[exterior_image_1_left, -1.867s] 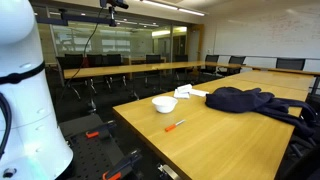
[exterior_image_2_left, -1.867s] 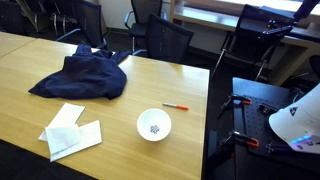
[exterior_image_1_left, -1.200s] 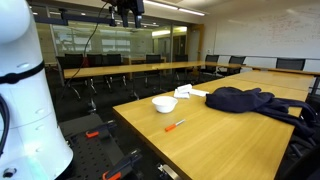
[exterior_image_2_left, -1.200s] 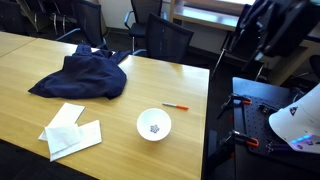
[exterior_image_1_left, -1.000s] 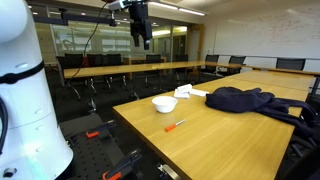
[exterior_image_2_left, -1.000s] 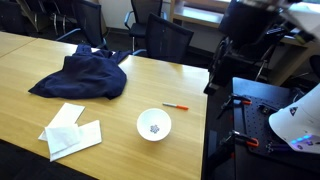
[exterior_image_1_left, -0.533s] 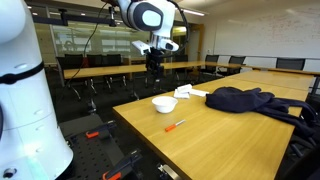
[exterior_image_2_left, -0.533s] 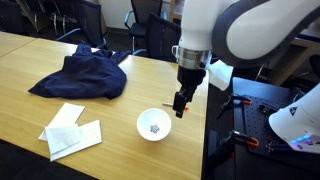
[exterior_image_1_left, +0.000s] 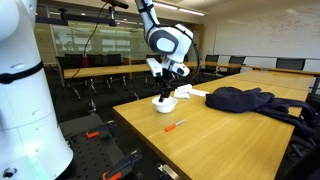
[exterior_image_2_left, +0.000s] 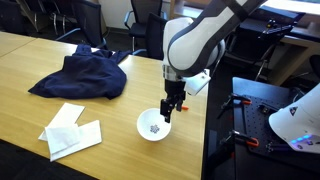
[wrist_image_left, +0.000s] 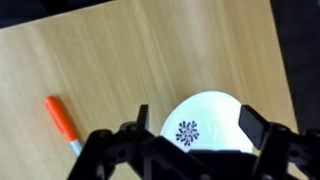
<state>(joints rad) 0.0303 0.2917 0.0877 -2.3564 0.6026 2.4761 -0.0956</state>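
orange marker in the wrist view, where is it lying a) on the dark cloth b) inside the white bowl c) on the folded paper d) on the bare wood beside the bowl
D: the orange marker lies flat on the wooden table, apart from the white bowl.

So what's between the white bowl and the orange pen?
Nothing, just bare wooden table between the bowl and the pen, as an exterior view shows.

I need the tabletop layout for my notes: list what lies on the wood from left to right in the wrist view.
Left to right: orange marker → white bowl. The gripper hangs over the bowl, so it is left out of the order.
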